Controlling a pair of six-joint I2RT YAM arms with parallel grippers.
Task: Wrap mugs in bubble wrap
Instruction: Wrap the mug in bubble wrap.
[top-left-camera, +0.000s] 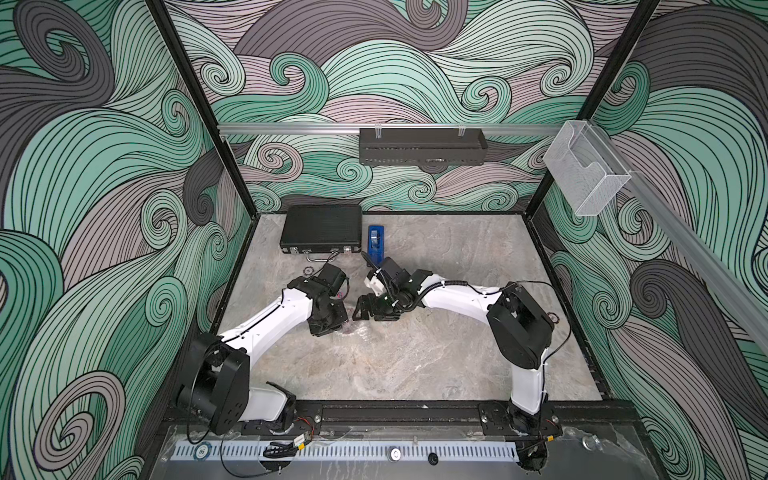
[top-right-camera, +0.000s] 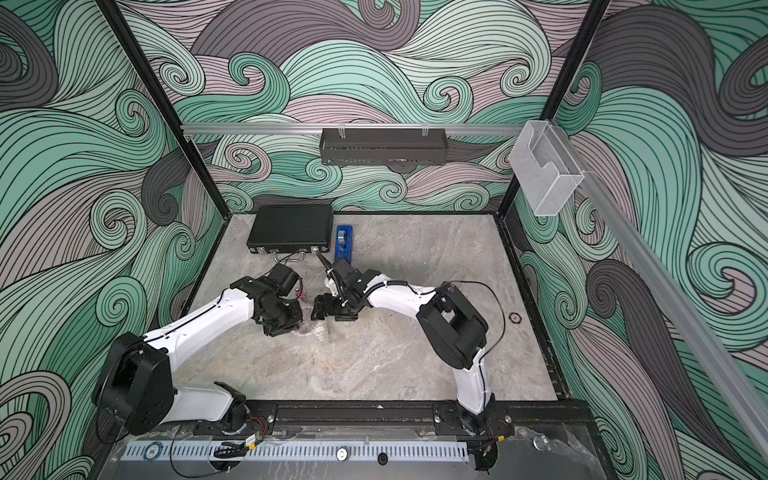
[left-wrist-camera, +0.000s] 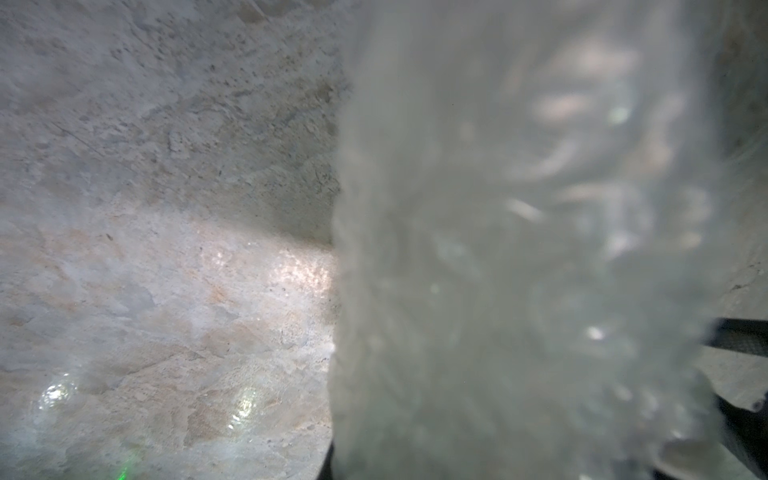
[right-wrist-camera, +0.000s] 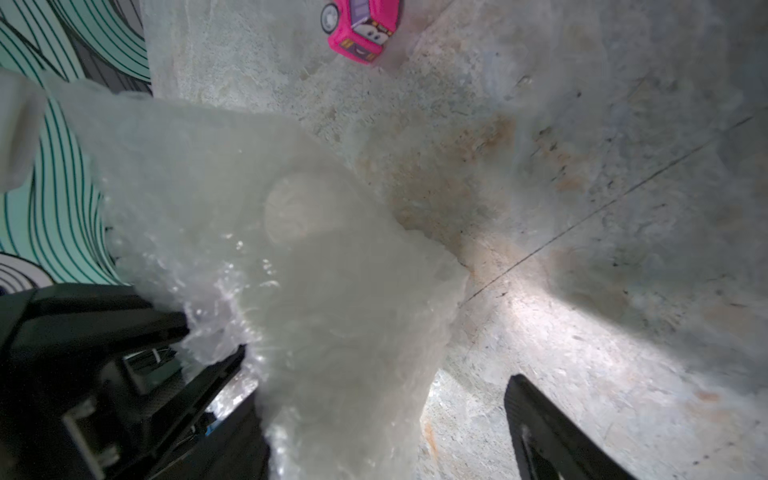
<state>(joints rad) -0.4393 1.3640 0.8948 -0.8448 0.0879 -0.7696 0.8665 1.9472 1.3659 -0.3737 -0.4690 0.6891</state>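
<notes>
Left wrist view: bubble wrap (left-wrist-camera: 519, 249) sits right against the lens, blurred, and covers more than half the frame. Grey stone worktop (left-wrist-camera: 166, 166) shows beside it. The wrap hides the fingertips. Left jaws are narrow, pinched on the wrap.

Right wrist view: the wrap (right-wrist-camera: 332, 311) stands bunched between the right jaws, which are wide. One finger (right-wrist-camera: 552, 432) is clear of it, with bare worktop showing between. A pale round disc shows through the plastic: the mug (right-wrist-camera: 291, 212), inside the wrap. A pink toy car (right-wrist-camera: 361, 29) lies on the worktop, apart from the wrap.

Both top views: the arms meet at frame centre, jaws down near the worktop. The wrap shows as a faint glint just below them (top-left-camera: 353, 328) (top-right-camera: 311, 330). The mug cannot be made out here. A blue tape dispenser (top-left-camera: 376, 243) stands beside a black case (top-left-camera: 321, 228), above centre, by the back wall.
</notes>
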